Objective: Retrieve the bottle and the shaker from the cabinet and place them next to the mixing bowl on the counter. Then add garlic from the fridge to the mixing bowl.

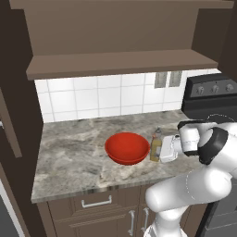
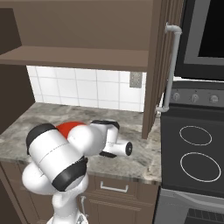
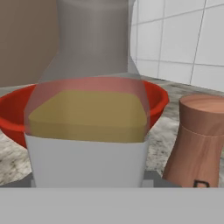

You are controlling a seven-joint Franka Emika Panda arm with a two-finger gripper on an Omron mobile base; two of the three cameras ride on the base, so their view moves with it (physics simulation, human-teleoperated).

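Item: bottle, clear-necked, yellow liquid inside, white label below; standing upright on the worktop, its long axis vertical, just beside the red bowl on the stove side. It sits directly ahead of my claw, very close, between me and the bowl. Item: claw; held level, pointing sideways at the bottle's lower half. Whether its fingers are closed on the bottle or merely set about it, I cannot tell; the tips are hidden from me. Item: shaker, brown, wood-like, waisted, upright on the worktop near the bottle and the bowl, apart from both. Item: cabinet shelf above, bare where visible. Judgement: bottle and shaker both appear placed by the bowl; the coming move likely calls for drawing straight back from the bottle, along my own line, so the upright bottle is not tipped toward the bowl.
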